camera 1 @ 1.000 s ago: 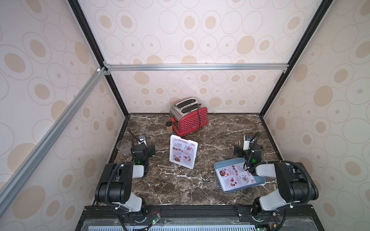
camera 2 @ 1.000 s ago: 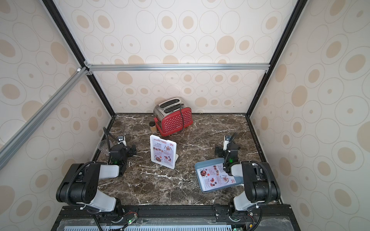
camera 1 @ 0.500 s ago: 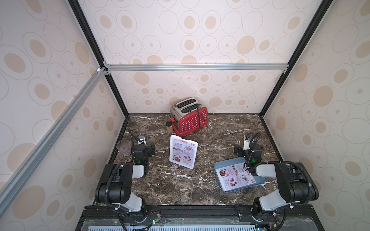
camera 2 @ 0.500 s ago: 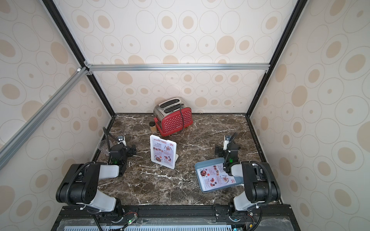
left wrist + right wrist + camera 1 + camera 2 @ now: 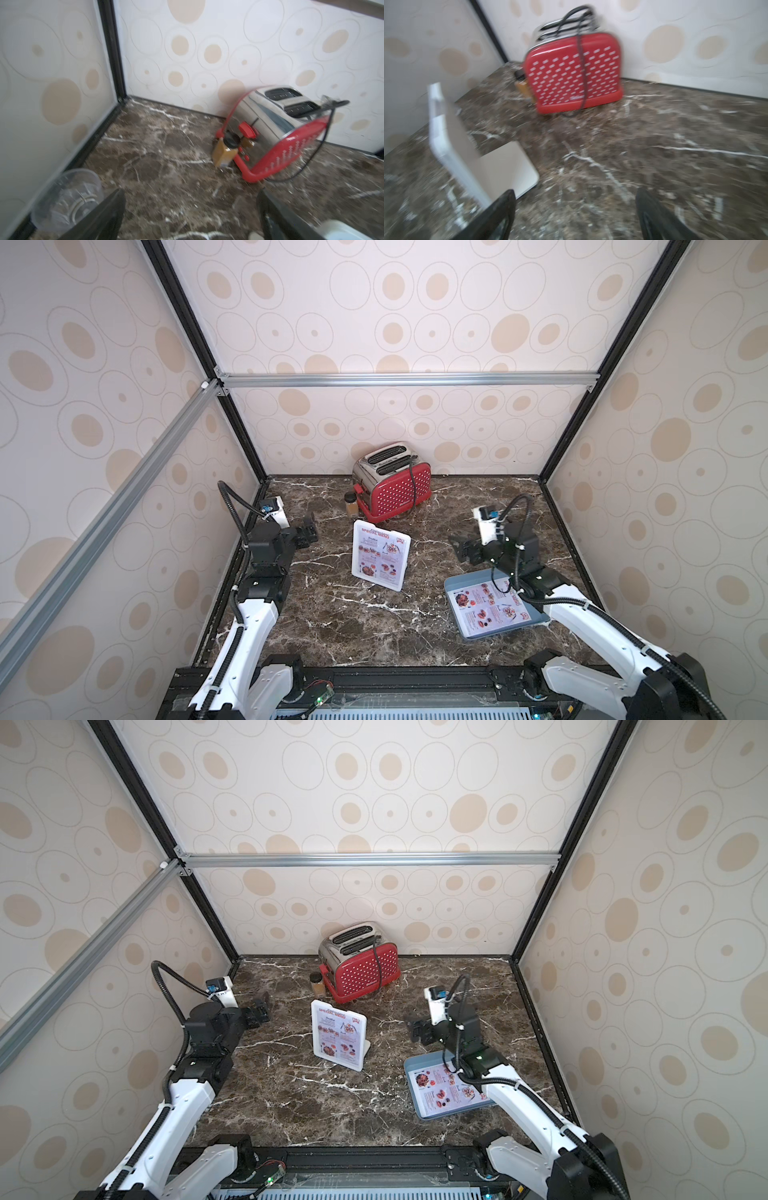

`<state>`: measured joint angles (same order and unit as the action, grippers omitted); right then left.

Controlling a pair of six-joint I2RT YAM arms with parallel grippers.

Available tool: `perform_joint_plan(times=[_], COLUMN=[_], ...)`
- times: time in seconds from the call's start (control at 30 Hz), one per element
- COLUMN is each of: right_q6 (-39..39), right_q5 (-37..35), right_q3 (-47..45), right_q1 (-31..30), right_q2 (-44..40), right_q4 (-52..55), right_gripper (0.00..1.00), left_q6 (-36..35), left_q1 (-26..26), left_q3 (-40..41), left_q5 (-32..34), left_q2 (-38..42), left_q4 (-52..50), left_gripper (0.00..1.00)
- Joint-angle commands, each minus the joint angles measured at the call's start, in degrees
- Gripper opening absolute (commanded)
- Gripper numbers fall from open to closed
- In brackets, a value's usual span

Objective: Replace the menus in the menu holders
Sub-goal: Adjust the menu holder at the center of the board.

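The white menu holder [image 5: 380, 558] [image 5: 338, 1038] stands slanted at the table's middle with one of the menus [image 5: 381, 553] in it. The other menu [image 5: 490, 608] [image 5: 446, 1090] lies flat in a blue-grey tray [image 5: 452, 593] at the front right. My left gripper [image 5: 309, 533] [image 5: 191, 218] hovers open and empty left of the holder. My right gripper [image 5: 463, 549] [image 5: 575, 216] hangs open and empty between the holder and the tray's far edge. The right wrist view shows the holder's back [image 5: 452, 135] and its foot. Both wrist views are blurred.
A red toaster [image 5: 392, 483] [image 5: 575, 72] with a black cord stands at the back wall, a small spice jar [image 5: 351, 504] [image 5: 225, 151] beside it. A clear plastic cup [image 5: 66, 199] stands by the left wall. Walls enclose the marble table [image 5: 353, 626] on three sides.
Both arms have unfolded from their low rest poses and reached out over the table. The right gripper has moved left toward the holder. The holder, menus and tray have not moved.
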<state>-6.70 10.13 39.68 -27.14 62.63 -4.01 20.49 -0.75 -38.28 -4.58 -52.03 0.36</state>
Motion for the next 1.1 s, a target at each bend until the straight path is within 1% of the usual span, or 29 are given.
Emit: perform_joint_plan(times=[0.0,0.1,0.17,0.23,0.33,0.43,0.53,0.77,0.9,1.07], right_q6=[-0.13,2.01,2.46,2.98,3.64,4.13,4.32,6.31,6.83,6.41], right_q5=[4.42,6.63,7.28,6.15,4.57,5.58,6.12,7.66,9.14,11.02], right_q3=[4.06,7.79,9.98,11.70,13.43,13.67,13.50,12.35,10.19,7.91], right_q1=[-7.67,-12.78,-14.73,-15.72,-16.02,-16.10,-16.34,-18.40,-19.96,-22.09], right_q2=[5.13,11.01,14.28,16.82,19.03,19.83,20.50,21.07,20.61,19.59], right_q4=[4.03,2.09,0.34,-0.79,-1.34,-1.88,-2.01,-3.81,-6.58,-9.20], right_gripper=[0.90,0.89,0.88,0.86,0.83,0.81,0.79,0.75,0.71,0.69], left_q6=[9.21,12.51,14.15,15.79,16.66,17.46,18.83,20.80,21.01,20.59], left_q1=[-4.84,-9.76,-11.29,-11.76,-11.83,-12.01,-12.47,-15.37,-18.37,-21.54], left_q3=[-0.66,0.47,1.78,3.52,5.56,6.92,7.89,7.75,7.01,5.46], left_q5=[-5.45,-4.60,-4.30,-4.86,-7.41,-9.90,-11.59,-13.66,-11.77,-8.70], left_q2=[1.79,3.12,4.41,5.80,6.72,6.02,3.88,-4.52,-8.89,-12.92], left_q4=[-11.76,-12.99,-13.70,-13.94,-13.88,-11.74,-8.02,-0.26,3.78,5.50], left_gripper=[0.95,0.93,0.91,0.88,0.86,0.84,0.80,0.78,0.76,0.73])
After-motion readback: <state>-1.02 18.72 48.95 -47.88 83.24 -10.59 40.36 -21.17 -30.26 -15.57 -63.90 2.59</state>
